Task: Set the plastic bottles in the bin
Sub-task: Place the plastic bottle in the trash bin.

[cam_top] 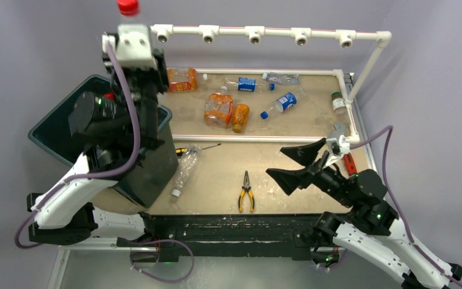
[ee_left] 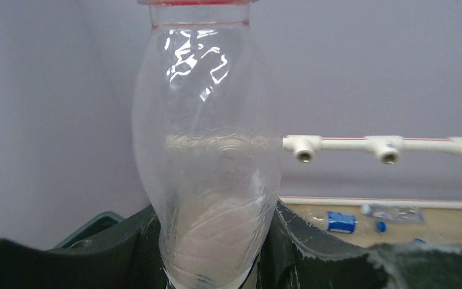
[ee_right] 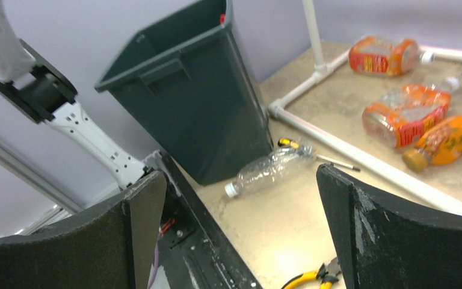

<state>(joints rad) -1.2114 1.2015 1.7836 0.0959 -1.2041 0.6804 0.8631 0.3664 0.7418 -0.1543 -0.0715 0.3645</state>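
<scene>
Left pincer (ee_left: 213, 262) clenched on the lower body of a clear bottle (ee_left: 207, 150). Red cap up, thin walls dented. It is held high at the upper left of the top view, above the bin (cam_top: 51, 129).

Right pincer (cam_top: 298, 164) released, jaws wide, right of centre.

Crushed clear bottle (cam_top: 184, 171) lies just beside the bin's right wall. Orange bottles (cam_top: 218, 109) and blue-labelled bottles (cam_top: 280, 103) lie beyond the white rail (cam_top: 246, 138). Bare table (cam_top: 216, 174) around the pliers (cam_top: 246, 192).
</scene>
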